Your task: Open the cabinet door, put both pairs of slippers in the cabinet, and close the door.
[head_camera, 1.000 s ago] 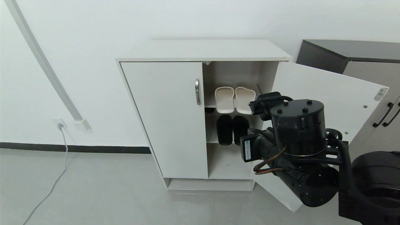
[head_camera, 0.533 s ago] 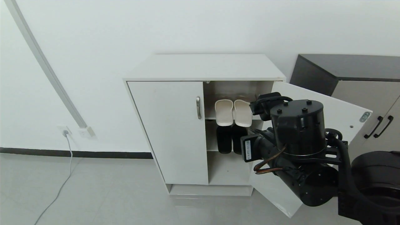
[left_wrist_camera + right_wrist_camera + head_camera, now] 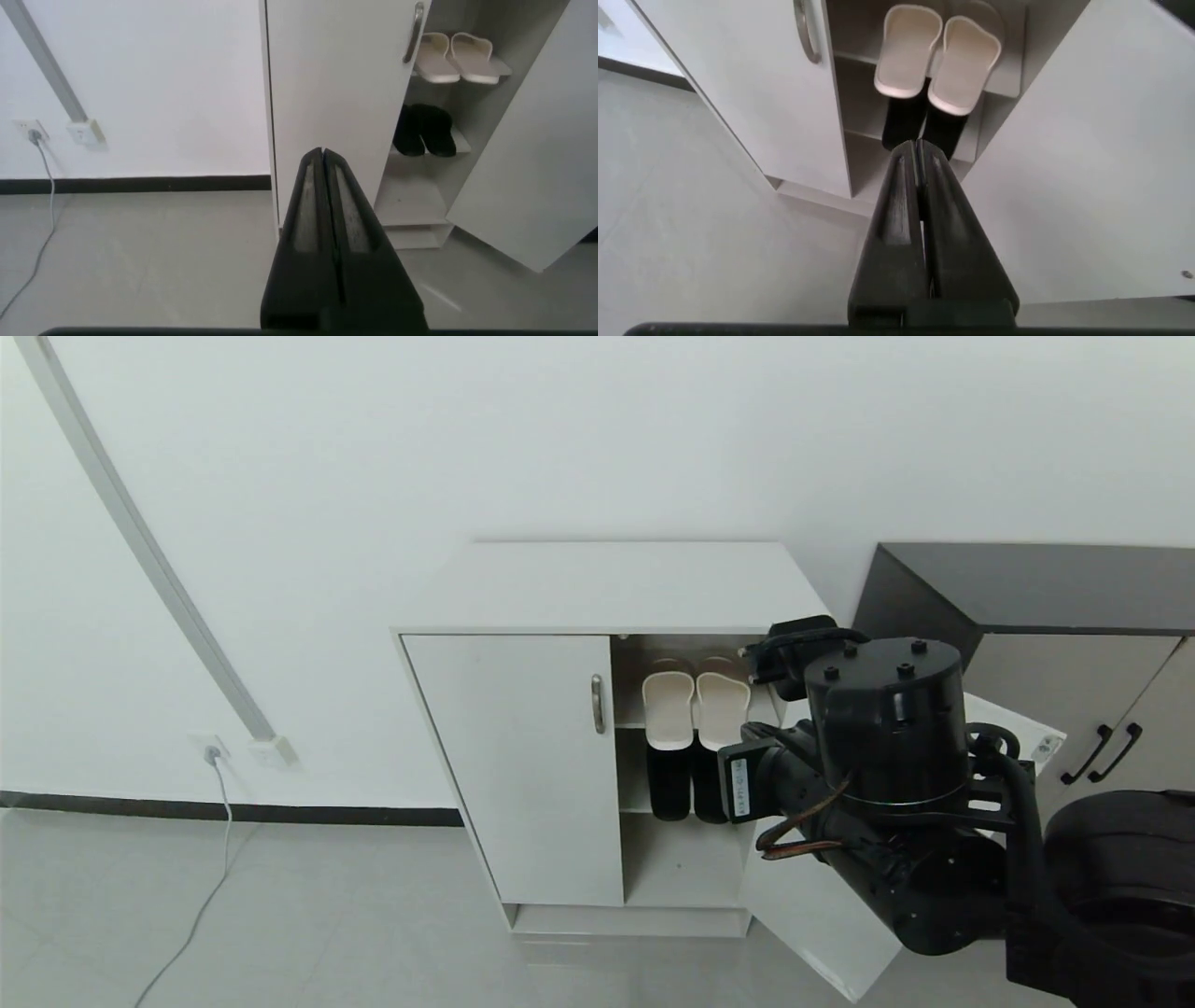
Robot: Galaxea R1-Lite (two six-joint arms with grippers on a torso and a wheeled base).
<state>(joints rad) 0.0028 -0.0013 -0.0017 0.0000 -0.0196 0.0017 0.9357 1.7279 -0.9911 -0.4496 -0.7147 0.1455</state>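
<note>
The white cabinet stands against the wall, its left door closed and its right door swung open toward me. A white pair of slippers lies on the upper shelf. A black pair lies on the shelf below it. My right arm hangs in front of the open door. The right gripper is shut and empty, in front of the open compartment with both pairs ahead. My left gripper is shut and empty, facing the closed door from farther back.
A grey cabinet with a dark top and black handles stands right of the open door. A wall socket with a cable and a slanted conduit are at the left. Bare floor tiles lie before the cabinet.
The whole head picture has shifted: the cabinet now sits lower and looks smaller, so the camera has drawn back. The slippers stay on their shelves and the right arm keeps its pose.
</note>
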